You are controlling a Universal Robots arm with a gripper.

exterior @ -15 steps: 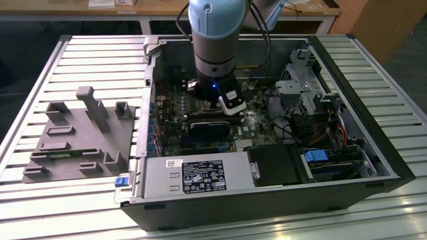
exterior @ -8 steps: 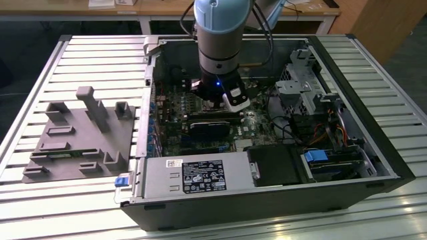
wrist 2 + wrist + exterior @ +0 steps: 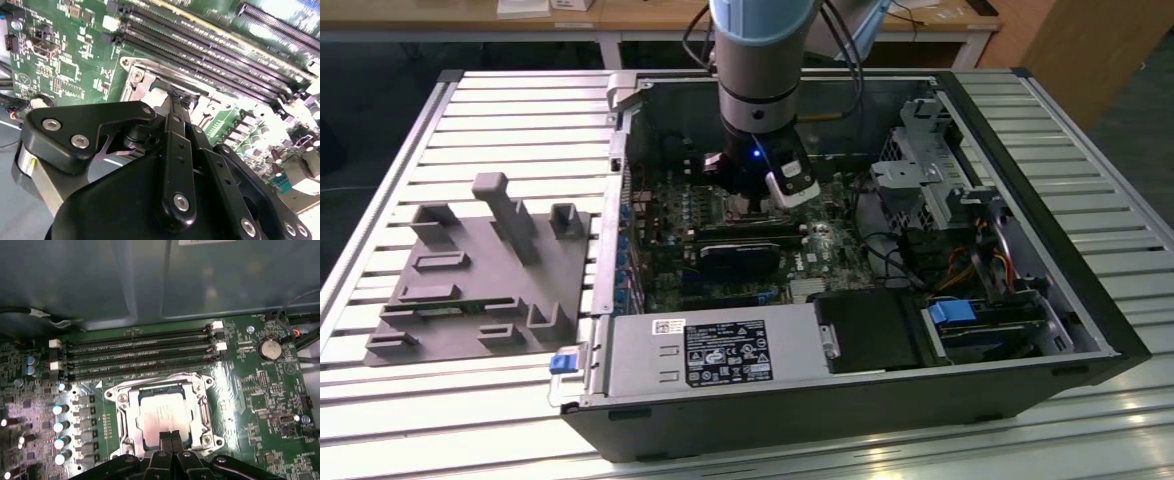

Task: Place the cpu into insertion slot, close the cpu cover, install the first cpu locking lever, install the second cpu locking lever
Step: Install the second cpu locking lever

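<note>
The claw [image 3: 170,439] had its fingertips pressed together, holding nothing, low over the near edge of the chip [image 3: 164,417]. The chip lay flat in the socket [image 3: 125,412] on the green board [image 3: 260,390], its pale silvery face showing through the window of the metal cover frame [image 3: 197,405]. Any push there would best go straight down, gently, and clear of the chip's face.
</note>
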